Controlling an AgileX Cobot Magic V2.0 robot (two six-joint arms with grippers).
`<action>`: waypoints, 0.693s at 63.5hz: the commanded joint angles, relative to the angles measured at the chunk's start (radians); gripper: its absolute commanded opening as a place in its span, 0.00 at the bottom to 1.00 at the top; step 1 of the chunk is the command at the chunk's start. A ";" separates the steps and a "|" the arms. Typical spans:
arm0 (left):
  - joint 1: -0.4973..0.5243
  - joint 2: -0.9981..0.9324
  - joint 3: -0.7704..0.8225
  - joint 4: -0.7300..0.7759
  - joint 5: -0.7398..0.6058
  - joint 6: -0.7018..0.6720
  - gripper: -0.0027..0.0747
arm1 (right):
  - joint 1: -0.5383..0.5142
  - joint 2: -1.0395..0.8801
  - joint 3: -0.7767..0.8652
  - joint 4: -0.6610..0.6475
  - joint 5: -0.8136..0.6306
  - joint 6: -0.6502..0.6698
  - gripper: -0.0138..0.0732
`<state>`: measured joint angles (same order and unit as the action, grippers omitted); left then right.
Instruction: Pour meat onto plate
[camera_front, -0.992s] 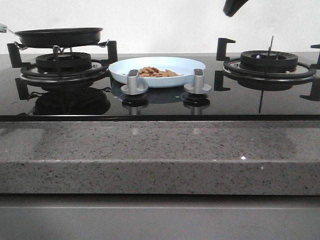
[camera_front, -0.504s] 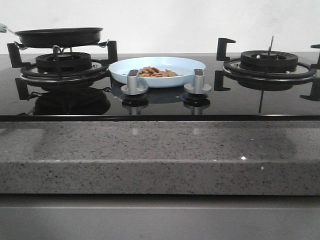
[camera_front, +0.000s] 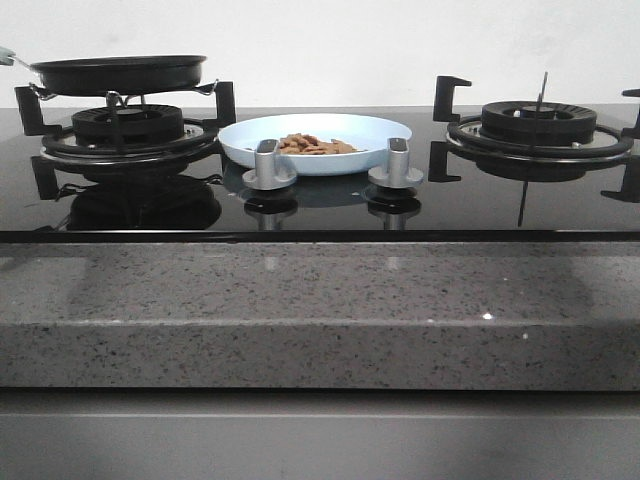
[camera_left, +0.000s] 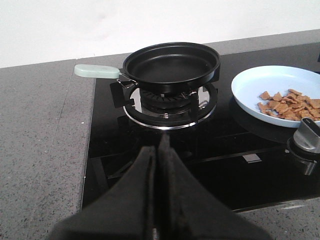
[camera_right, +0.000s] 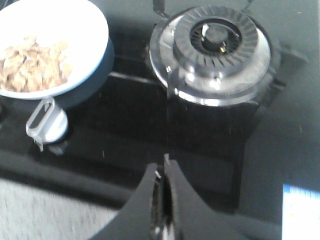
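Meat (camera_front: 315, 145) is lying in a small heap on the pale blue plate (camera_front: 360, 130), which is sitting on the black stovetop (camera_front: 470, 205) between the 2 burners. The frying pan (camera_left: 171, 61) is resting empty on the left burner (camera_left: 167, 102), so the pouring looks finished. Both the left claw (camera_left: 159, 165) and the right claw (camera_right: 162, 187) are hanging clenched and gripping nothing, well apart from the plate. Nothing seems left to do.

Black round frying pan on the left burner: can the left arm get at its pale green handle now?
Probably yes: the left gripper, shut and empty, faces the black round frying pan; its pale green handle sticks out unobstructed.
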<state>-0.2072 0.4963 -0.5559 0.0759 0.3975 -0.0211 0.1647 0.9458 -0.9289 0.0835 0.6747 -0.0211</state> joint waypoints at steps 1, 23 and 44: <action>0.002 0.004 -0.031 -0.004 -0.087 -0.007 0.01 | -0.004 -0.115 0.093 -0.014 -0.143 -0.009 0.09; 0.002 0.004 -0.031 -0.004 -0.087 -0.007 0.01 | -0.004 -0.474 0.432 -0.014 -0.327 -0.009 0.09; 0.002 0.004 -0.031 -0.004 -0.087 -0.007 0.01 | -0.004 -0.518 0.448 -0.013 -0.342 -0.009 0.09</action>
<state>-0.2072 0.4963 -0.5559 0.0759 0.3954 -0.0211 0.1647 0.4245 -0.4569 0.0835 0.4160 -0.0211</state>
